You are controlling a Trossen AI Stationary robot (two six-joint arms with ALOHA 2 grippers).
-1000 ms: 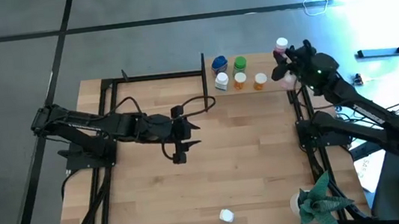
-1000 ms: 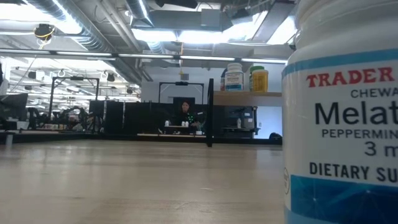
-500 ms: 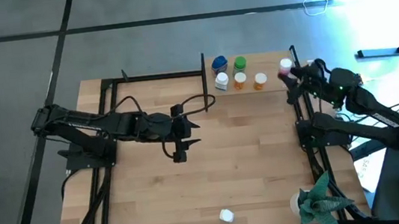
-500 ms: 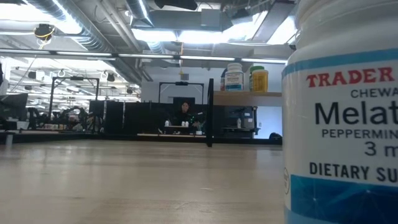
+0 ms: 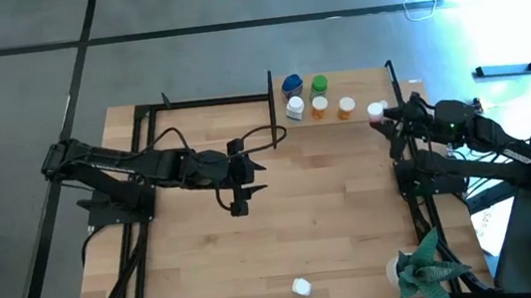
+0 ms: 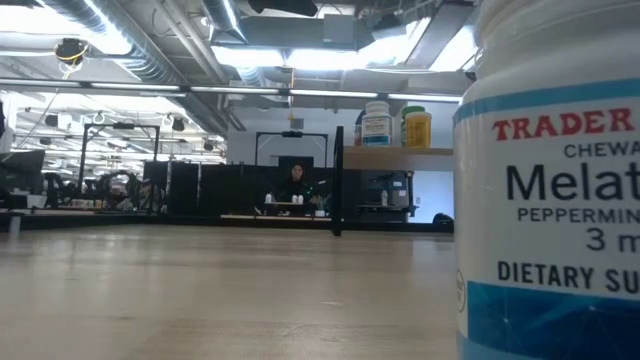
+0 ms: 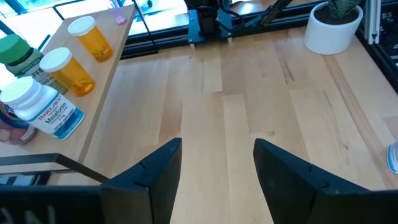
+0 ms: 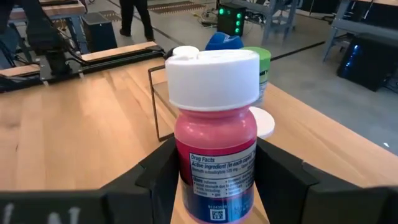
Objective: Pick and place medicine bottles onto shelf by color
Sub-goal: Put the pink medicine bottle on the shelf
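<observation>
The shelf point(image 5: 358, 83) stands at the table's far edge. On it stand a blue-capped bottle point(image 5: 290, 85), a green bottle point(image 5: 319, 85), a white bottle point(image 5: 295, 108) and two orange bottles point(image 5: 319, 108) point(image 5: 345, 108). My right gripper point(image 5: 384, 115) is shut on a pink bottle with a white cap point(image 5: 375, 111) at the shelf's right end, near its front edge. My left gripper point(image 5: 239, 206) is open and empty over the table's middle; its fingers point(image 7: 152, 171) show bare wood between them. Another white bottle point(image 5: 302, 286) stands near the table's near edge. My right gripper pinches the pink bottle's body point(image 8: 186, 163) below the cap between its two fingers point(image 8: 281, 180), one on each side. The fingers come roughly level from the table's right side. The bottle is upright over the shelf board point(image 8: 311, 134); its base is out of frame.
A green plant in a white pot point(image 5: 428, 269) stands at the near right corner. Black metal frames point(image 5: 142, 123) run along the table's left, far and right sides. In the low view the white bottle with a blue label point(image 6: 550, 200) stands close at the right.
My right gripper has carried the pink bottle from beyond the shelf's far right corner toward the table's near edge, to the shelf's right end near its front edge. The arm has swung toward the near edge. The left arm has kept still.
</observation>
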